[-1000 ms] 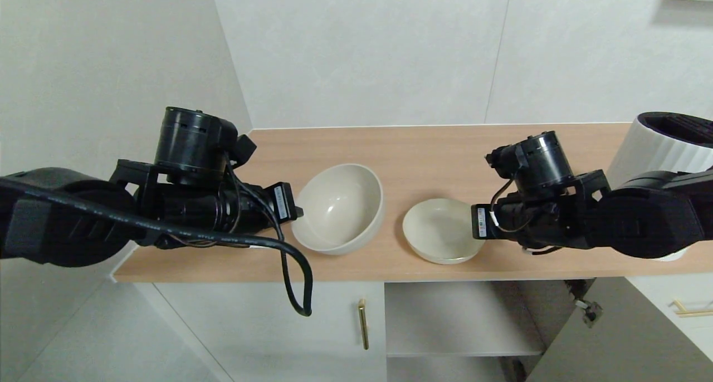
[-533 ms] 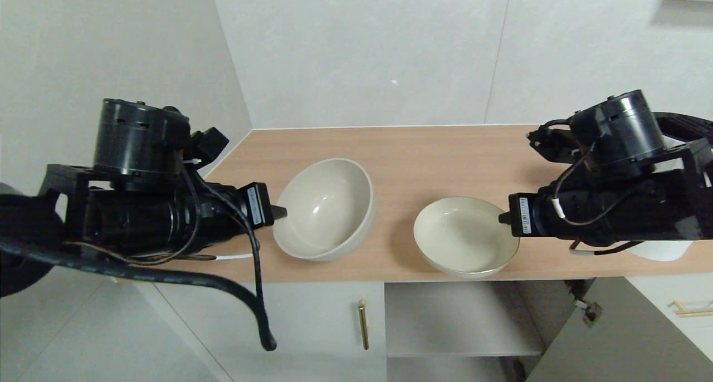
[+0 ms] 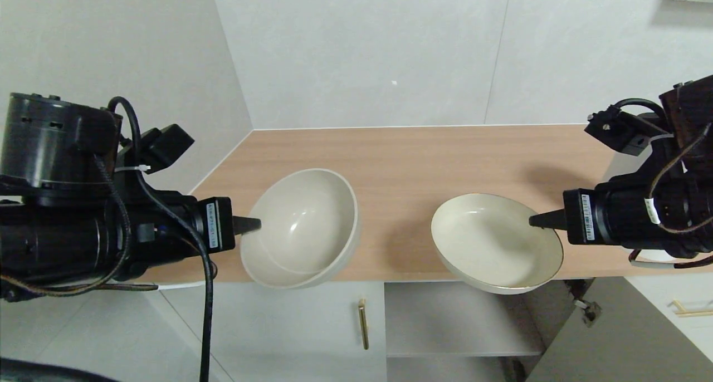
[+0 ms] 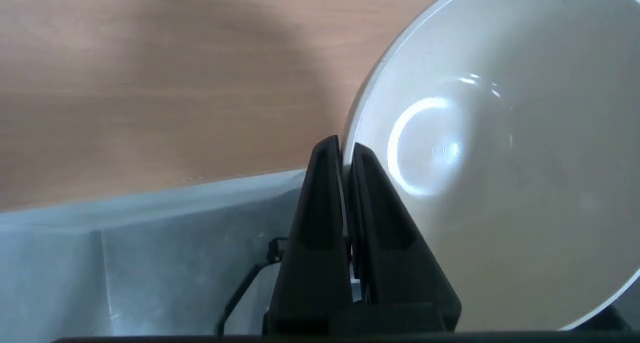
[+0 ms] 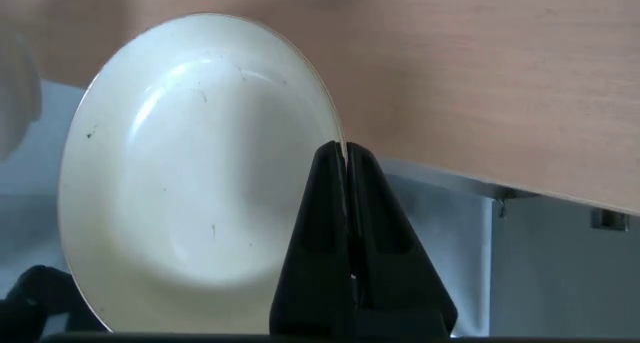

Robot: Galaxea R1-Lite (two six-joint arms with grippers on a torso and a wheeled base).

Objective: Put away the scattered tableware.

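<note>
We see our left gripper (image 3: 253,225) pinched shut on the rim of a deep, round, cream-coloured bowl (image 3: 303,226), with no gap left over. This bowl is tipped a little and hangs out past the front edge of the long light-brown wooden counter (image 3: 401,148). Our right gripper (image 3: 539,220) is pinched tight on the rim of a shallow, round, cream-coloured dish with a thin gold edge (image 3: 490,243). The dish also sticks out past the front edge of the counter, and it leans down toward the front. The two are apart, with bare wood between them. Under the counter is a white cupboard door (image 3: 278,326) with a small gold handle (image 3: 362,323), and beside it an open white shelf (image 3: 457,321).
</note>
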